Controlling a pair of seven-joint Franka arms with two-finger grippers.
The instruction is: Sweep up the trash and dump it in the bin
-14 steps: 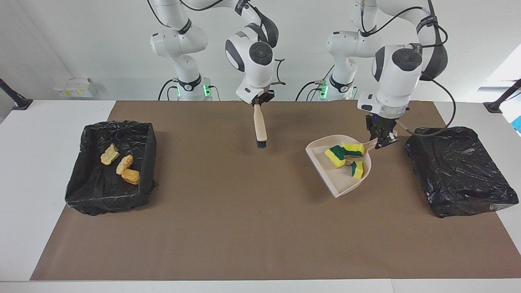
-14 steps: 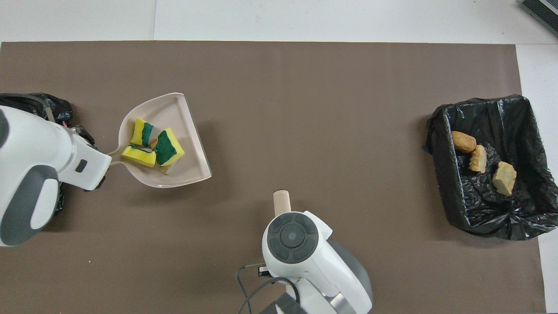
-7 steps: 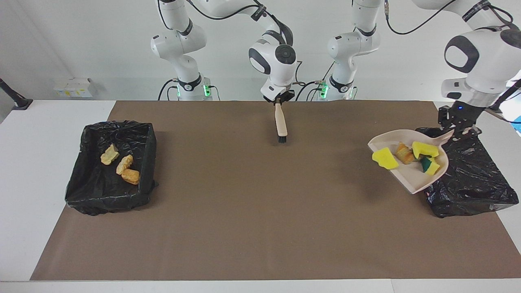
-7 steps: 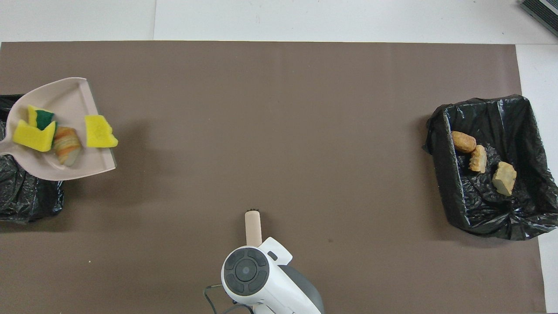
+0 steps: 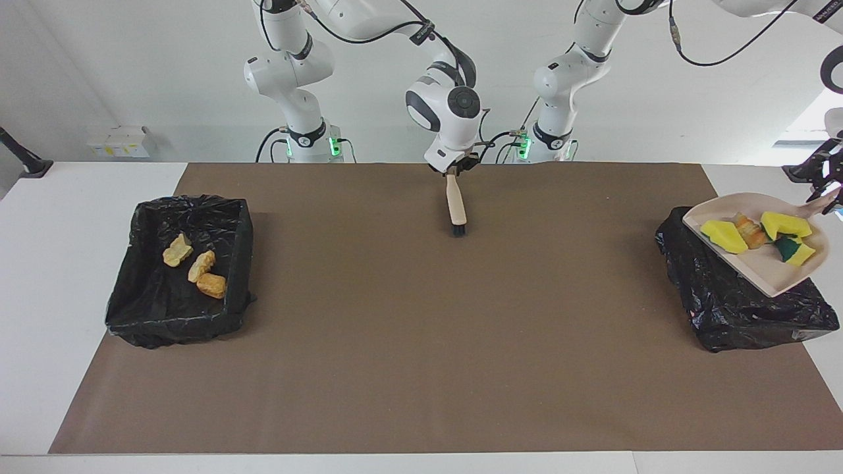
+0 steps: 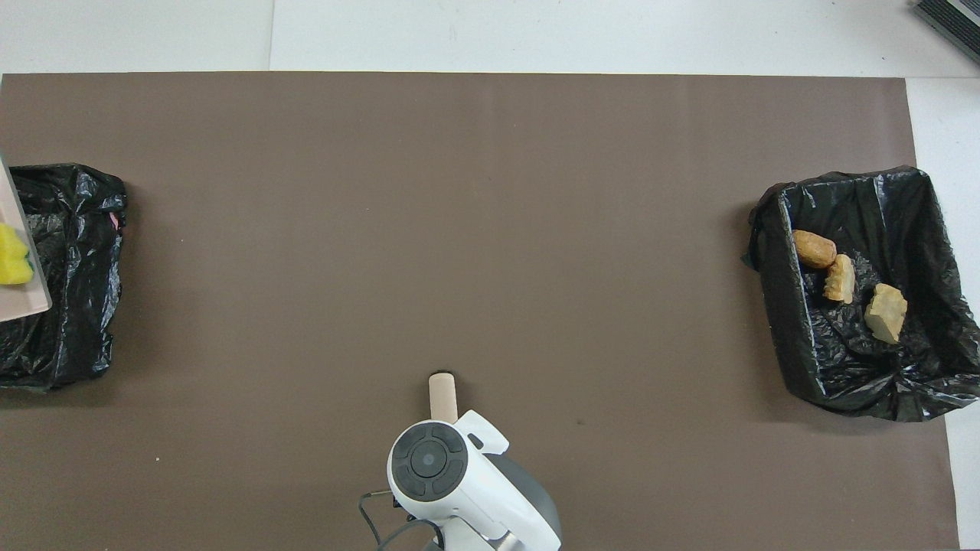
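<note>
My left gripper (image 5: 826, 192) is shut on the handle of the beige dustpan (image 5: 764, 266) and holds it raised over the black-lined bin (image 5: 724, 309) at the left arm's end. In the pan lie yellow sponge chunks (image 5: 723, 236), one green-backed (image 5: 792, 251), and a golden-brown pastry lump (image 5: 747, 230). In the overhead view only the pan's edge (image 6: 23, 298) and one sponge (image 6: 11, 260) show over that bin (image 6: 69, 306). My right gripper (image 5: 453, 170) is opening around the beige brush (image 5: 456, 204), bristles down, over the mat near the robots.
A second black-lined bin (image 5: 178, 316) at the right arm's end holds three pastry lumps (image 5: 197, 266); it also shows in the overhead view (image 6: 842, 375). The brown mat (image 5: 421, 329) covers the table's middle.
My left arm has carried the loaded dustpan from over the mat to over the bin at its end, lifting it. My right arm has drawn the brush a little toward the robots.
</note>
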